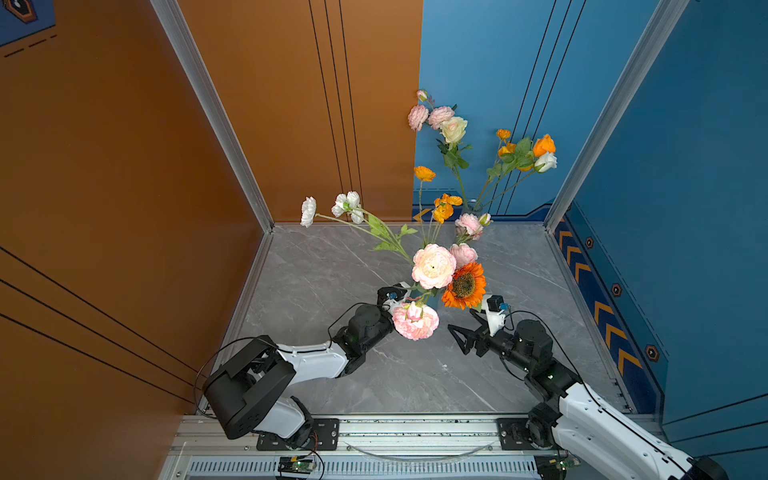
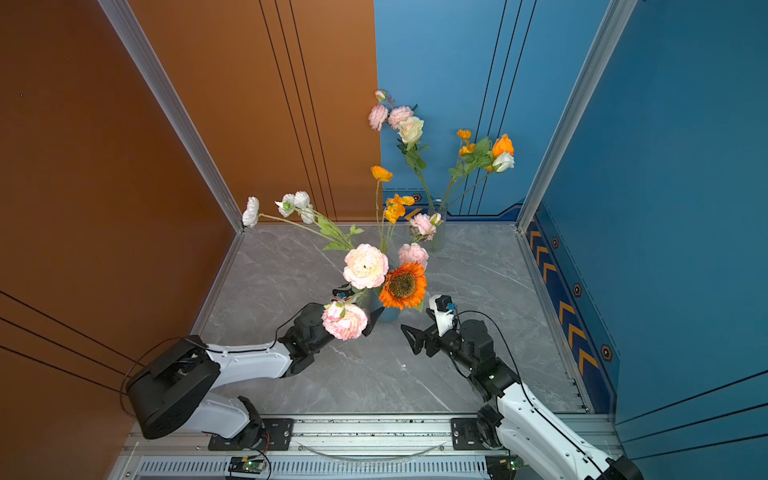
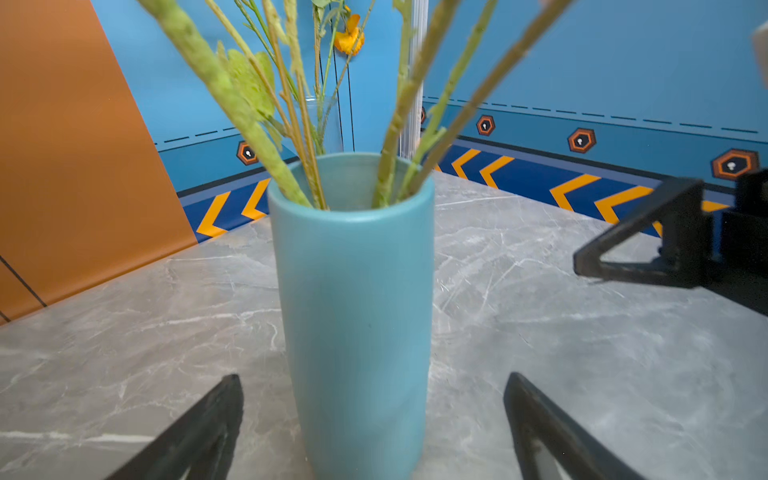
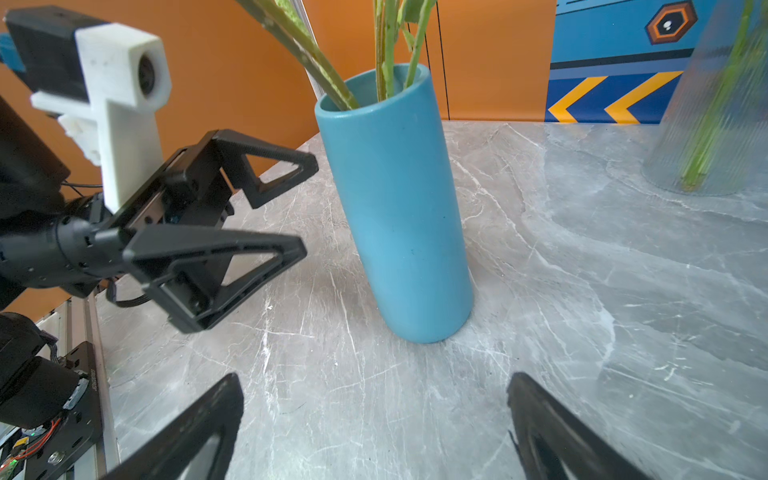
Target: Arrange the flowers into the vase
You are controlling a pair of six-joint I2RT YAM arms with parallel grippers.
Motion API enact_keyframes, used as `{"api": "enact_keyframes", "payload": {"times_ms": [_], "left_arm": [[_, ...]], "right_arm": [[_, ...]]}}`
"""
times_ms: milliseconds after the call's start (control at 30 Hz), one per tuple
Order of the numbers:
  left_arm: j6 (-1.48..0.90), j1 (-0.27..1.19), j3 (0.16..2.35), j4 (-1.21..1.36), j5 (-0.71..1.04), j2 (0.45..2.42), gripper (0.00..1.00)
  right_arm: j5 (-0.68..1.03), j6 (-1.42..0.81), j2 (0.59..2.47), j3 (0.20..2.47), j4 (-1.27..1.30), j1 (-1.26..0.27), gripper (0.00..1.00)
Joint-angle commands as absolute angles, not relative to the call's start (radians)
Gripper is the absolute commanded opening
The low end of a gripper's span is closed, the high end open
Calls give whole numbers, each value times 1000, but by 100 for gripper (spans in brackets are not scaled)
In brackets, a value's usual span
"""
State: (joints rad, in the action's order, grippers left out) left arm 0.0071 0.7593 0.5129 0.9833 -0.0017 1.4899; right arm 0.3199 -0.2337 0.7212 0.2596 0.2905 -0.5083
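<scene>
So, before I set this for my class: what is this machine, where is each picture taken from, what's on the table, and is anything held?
This is a robot with two arms, the left arm and the right arm. The black prongs at their ends, the left fingers and the right fingers, do the grasping. Two pictures look down from overhead, showing nearly the same scene; the other two come from a wrist camera on each arm. On the grey tabletop stands a blue vase holding flowers, one a sunflower. A clear glass vase with more flowers stands farther back. The left fingers are open, pointing at the blue vase without gripping it; the right fingers are open and empty.
</scene>
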Motion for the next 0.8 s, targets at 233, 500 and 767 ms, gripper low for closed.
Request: {"api": "enact_keyframes", "payload": {"times_ms": [233,500,767], "left_arm": [[-81,687,646,1215,162,1683,98],[-122,676,747,1254,233,1802,98],[-123,677,794,1264,246,1848,92]], "right_arm": [[382,-223,821,273,383,-500,100],[386,-212,847,286,403,-497,100],[396,-212,864,289,416,-492,100]]}}
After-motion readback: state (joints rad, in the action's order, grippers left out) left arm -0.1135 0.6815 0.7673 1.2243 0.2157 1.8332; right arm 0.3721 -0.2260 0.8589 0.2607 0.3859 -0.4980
